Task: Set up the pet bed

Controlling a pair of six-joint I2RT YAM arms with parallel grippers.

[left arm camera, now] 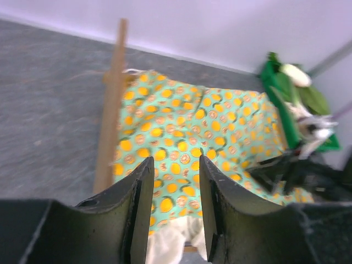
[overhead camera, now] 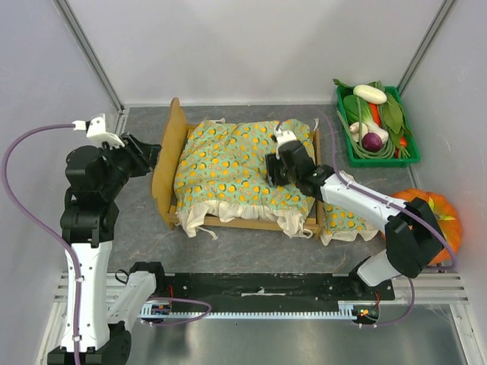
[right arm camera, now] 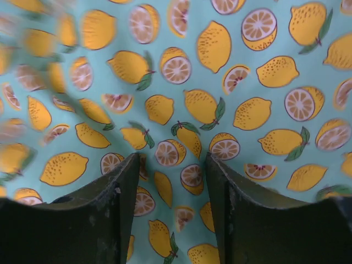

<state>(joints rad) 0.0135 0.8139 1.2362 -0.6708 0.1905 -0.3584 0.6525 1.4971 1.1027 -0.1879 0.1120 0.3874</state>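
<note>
Nearest on the right, the pillow (overhead camera: 346,220) lay on the table against the foot of the pet bed (overhead camera: 169,152), not yet placed. The bed stood mid-table, headboard to the left, with the blanket (overhead camera: 228,163) spread over it. The right gripper (right arm camera: 171,165) hung low over the blanket's right half, fingers moderately apart and empty, probably to smooth it. The left gripper (left arm camera: 175,165), also parted and empty, faced the headboard, perhaps to steady it. A green crate (overhead camera: 344,133) of vegetables stood far right.
</note>
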